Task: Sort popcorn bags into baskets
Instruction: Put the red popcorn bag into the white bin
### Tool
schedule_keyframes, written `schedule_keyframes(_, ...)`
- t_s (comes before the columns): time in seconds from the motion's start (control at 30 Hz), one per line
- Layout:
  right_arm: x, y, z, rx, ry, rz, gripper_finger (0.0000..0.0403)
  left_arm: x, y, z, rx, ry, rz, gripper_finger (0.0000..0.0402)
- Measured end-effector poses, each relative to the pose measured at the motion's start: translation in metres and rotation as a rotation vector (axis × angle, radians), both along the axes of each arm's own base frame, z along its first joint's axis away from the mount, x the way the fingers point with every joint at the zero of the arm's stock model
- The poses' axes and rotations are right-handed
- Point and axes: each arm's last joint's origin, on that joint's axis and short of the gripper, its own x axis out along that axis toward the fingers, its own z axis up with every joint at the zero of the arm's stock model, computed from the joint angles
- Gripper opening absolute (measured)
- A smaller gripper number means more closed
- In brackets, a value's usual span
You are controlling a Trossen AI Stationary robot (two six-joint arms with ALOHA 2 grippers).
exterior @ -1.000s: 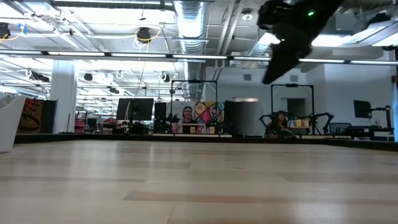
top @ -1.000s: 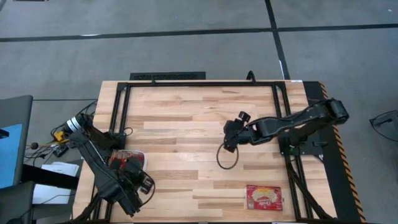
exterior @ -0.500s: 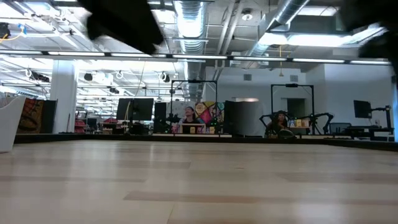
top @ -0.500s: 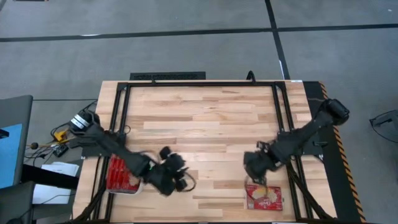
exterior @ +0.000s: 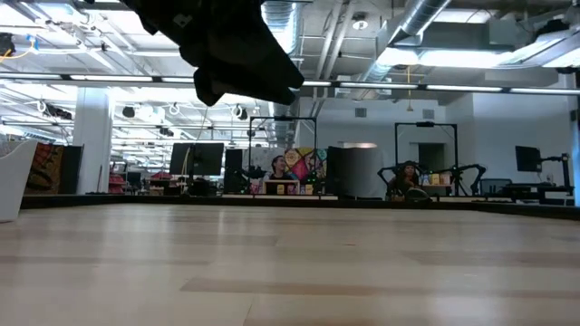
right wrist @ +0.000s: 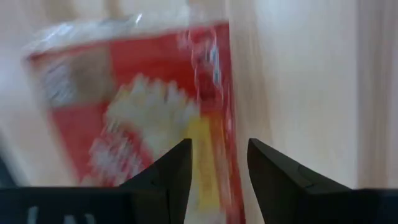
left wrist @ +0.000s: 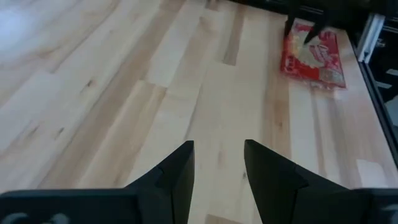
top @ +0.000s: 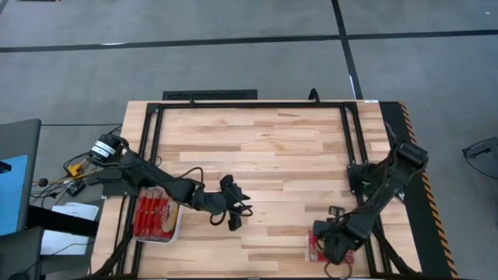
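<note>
One red popcorn bag [left wrist: 314, 53] lies flat on the wood near the table's front right corner, and shows large and blurred in the right wrist view [right wrist: 137, 106]. My right gripper [top: 331, 245] hangs over it pointing down, fingers open on either side of its end [left wrist: 306, 28]. The white basket [top: 177, 225] at the front left holds red popcorn bags [top: 153, 216]. My left gripper [top: 233, 220] is open over bare wood at the table's middle front, nothing between its fingers [left wrist: 217, 149].
A black metal frame [top: 249, 103] runs around the tabletop's edges. The wood between the two grippers is bare. The low view shows my left arm [exterior: 236, 54] high up and the room behind.
My left gripper has swung from over the basket toward the table's middle, turning and sinking a little, and the basket with its bags now shows. My right gripper has travelled from the table's middle toward the near right corner and come down over the lone bag.
</note>
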Motion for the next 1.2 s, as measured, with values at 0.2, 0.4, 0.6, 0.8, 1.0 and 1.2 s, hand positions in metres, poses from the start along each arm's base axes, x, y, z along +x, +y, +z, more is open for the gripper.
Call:
schedule_keyframes(0.2, 0.014, 0.005, -0.025, 0.004, 0.044, 0.022, 0.0166, 0.000, 0.002, 0.000, 0.032, -0.005, 0.027, 0.0128)
schedule_keyframes(0.4, 0.027, 0.004, -0.033, 0.045, 0.041, 0.107, 0.0102, 0.000, 0.003, 0.000, 0.047, -0.007, 0.055, 0.0128)
schedule_keyframes(0.6, 0.045, -0.014, -0.021, 0.005, -0.092, 0.081, 0.0013, 0.000, 0.003, 0.000, 0.055, -0.008, 0.072, 0.0128)
schedule_keyframes(0.8, 0.067, -0.063, 0.018, -0.308, -0.541, -0.415, 0.0019, -0.008, -0.006, -0.004, 0.023, 0.032, 0.084, 0.0128)
schedule_keyframes(1.0, 0.081, -0.110, 0.037, -0.358, -0.810, -0.975, 0.0011, -0.024, -0.016, -0.011, 0.002, 0.088, 0.214, 0.0128)
schedule_keyframes(1.2, 0.115, -0.125, 0.013, -0.218, -0.718, -1.049, 0.0040, -0.039, -0.026, -0.017, -0.015, 0.105, 0.311, 0.0128)
